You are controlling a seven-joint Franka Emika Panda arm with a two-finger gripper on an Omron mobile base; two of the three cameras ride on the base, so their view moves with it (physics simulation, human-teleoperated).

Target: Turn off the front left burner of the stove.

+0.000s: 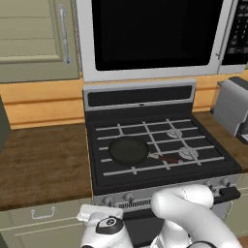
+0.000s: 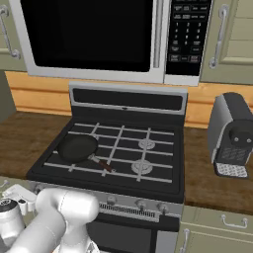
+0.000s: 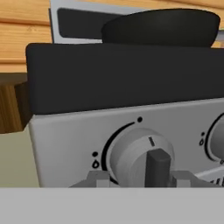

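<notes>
End effector (image 3: 158, 168) at stove (image 3: 131, 83) knob (image 3: 138, 155) — grip state unclear — skillet (image 3: 162, 26) above

Grey fingertips either side of silver knob (image 3: 139, 155) on stove (image 3: 87, 131) front, possibly touching; skillet (image 3: 162, 27) above.

No legible text; microwave keypad (image 2: 186, 34) lettering too small

We see the stove (image 1: 160, 186) with a black cooktop, pale grey grates and a steel-grey front; its knob (image 3: 139, 154) is silver with a dark line. The skillet (image 1: 128, 150) is black, its handle perhaps reddish-brown. The counter (image 1: 43, 160) is brown wood-grain.
</notes>
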